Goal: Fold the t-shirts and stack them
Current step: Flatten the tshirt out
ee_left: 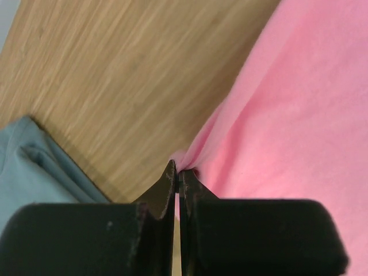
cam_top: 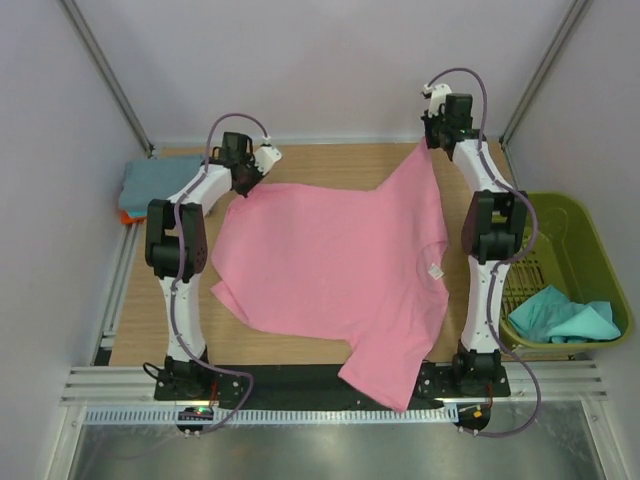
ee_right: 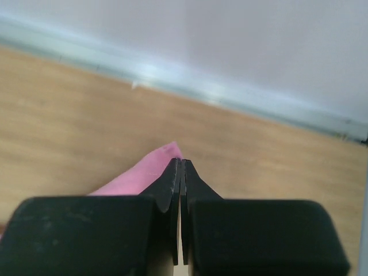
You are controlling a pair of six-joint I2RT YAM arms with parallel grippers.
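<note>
pink shirt (cam_top: 330, 270) spread across the middle of the table (cam_top: 320, 160), collar and neck label toward the right arm, one flap draped over the near edge between the two arm bases; the far left corner lies low by the table surface, the far right corner tapers to a point near the back edge. left gripper (cam_top: 262, 165) at the far left corner: in the left wrist view its fingers (ee_left: 164, 192) are pressed almost together, only a thin slit between them, with a pinch of pink cloth caught at the tips and the wood of the table beyond. right gripper (cam_top: 432, 140) at the far right corner: in the right wrist view its fingers (ee_right: 167, 184) meet likewise, a pink tip of cloth showing just past them on the left side, the table and the pale wall (ee_right: 230, 40) behind. grey-blue shirt (cam_top: 155, 185) folded at the far left edge of the table, apart from the pink shirt, lying on an orange shirt (cam_top: 127, 215) of which only a sliver shows. teal shirt (cam_top: 560, 315) crumpled inside the basket (cam_top: 590, 215), which stands off the table to the right of the right arm
</note>
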